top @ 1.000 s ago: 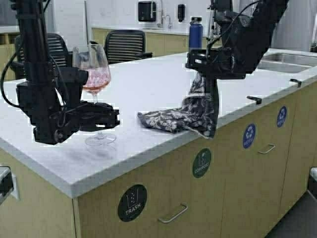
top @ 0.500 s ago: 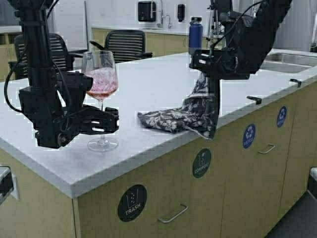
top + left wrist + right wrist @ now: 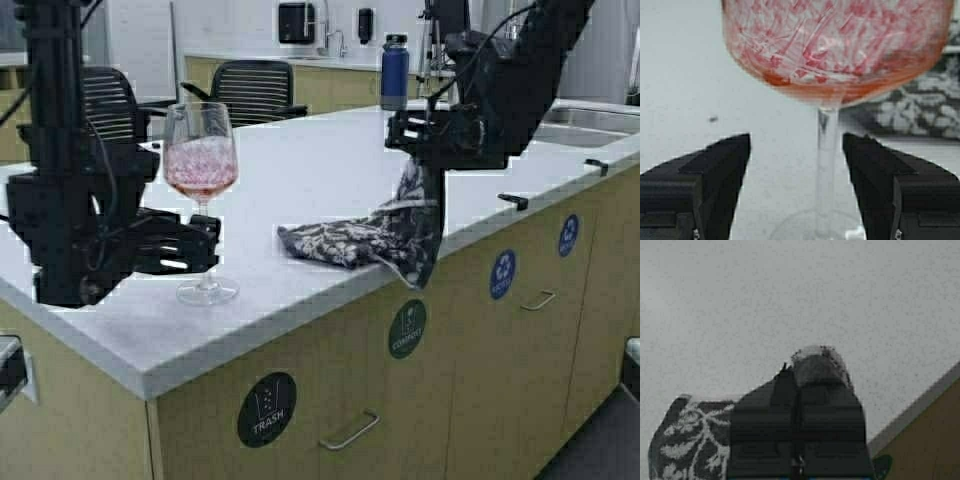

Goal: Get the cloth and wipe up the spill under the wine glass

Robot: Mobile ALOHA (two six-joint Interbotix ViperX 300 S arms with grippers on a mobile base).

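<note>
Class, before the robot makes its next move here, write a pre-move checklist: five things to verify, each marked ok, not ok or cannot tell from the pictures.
1. Right gripper shut on the cloth: ok; the wrist view shows cloth pinched between closed fingers.
2. Cloth clear of the counter: not ok; one end lies on the top and a fold hangs over the front edge.
3. Left gripper around the wine glass stem: ok; fingers sit on either side, open, not touching.
4. Glass upright, foot on the counter: ok in the high view.
5. Spill under the glass located: cannot tell; no puddle shows around the foot.
</note>
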